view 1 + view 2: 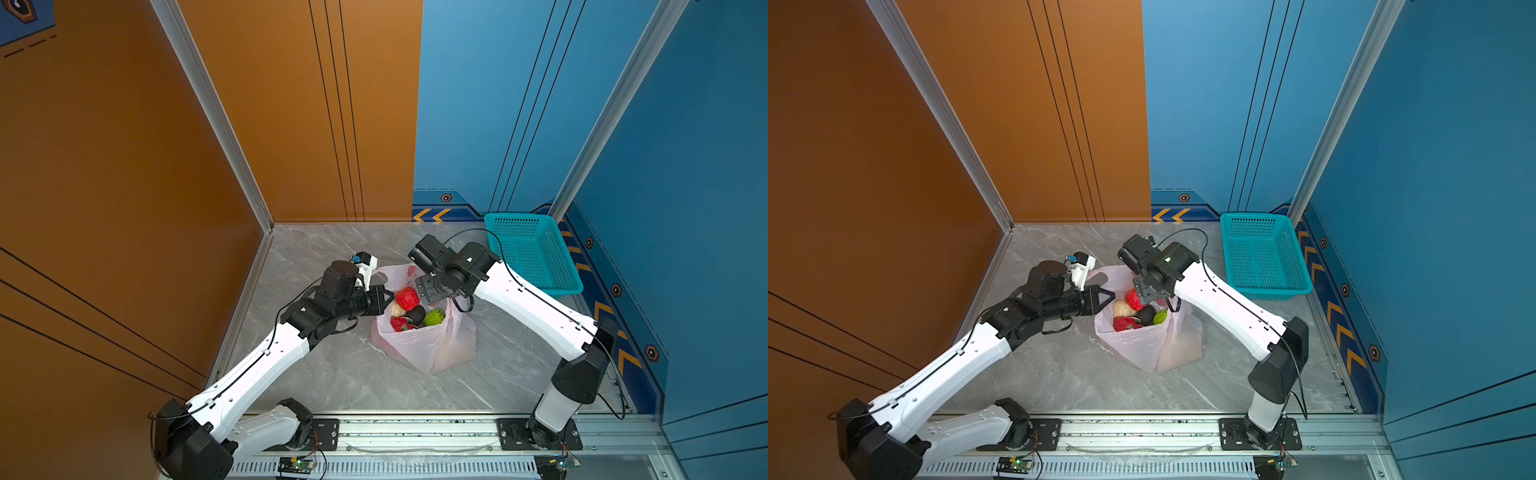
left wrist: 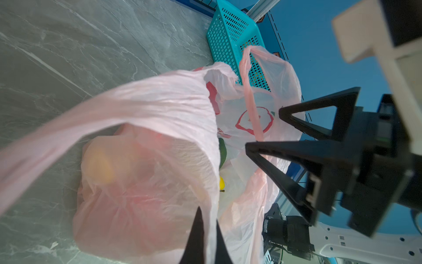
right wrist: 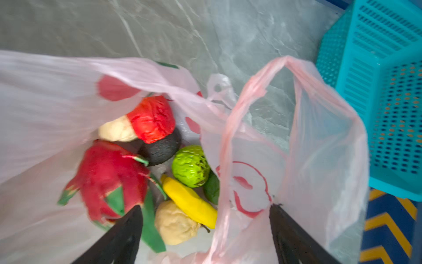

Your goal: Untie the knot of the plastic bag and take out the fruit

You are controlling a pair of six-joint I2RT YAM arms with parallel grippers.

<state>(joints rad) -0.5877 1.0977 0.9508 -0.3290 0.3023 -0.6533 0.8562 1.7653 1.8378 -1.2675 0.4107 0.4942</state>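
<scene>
On the grey marble desk (image 1: 340, 374) stands the pink plastic bag (image 1: 428, 349), mouth open, fruit (image 3: 107, 173) piled inside. The left fingers (image 2: 196, 237) are pressed together, pinching its rim. The right fingers (image 3: 123, 233) hang spread over the opening. Beyond sits a teal basket (image 1: 536, 253).

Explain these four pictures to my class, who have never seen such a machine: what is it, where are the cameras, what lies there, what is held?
It is a robot with two white arms, each ending in a two-fingered gripper. Two pictures look down from overhead; two come from wrist cameras. On the grey table stand an open pink plastic bag and, apart from it, a teal basket. Toy fruit lies inside the bag. The left gripper is shut on the bag's edge. The right gripper hangs open over the bag's mouth, holding nothing.
</scene>
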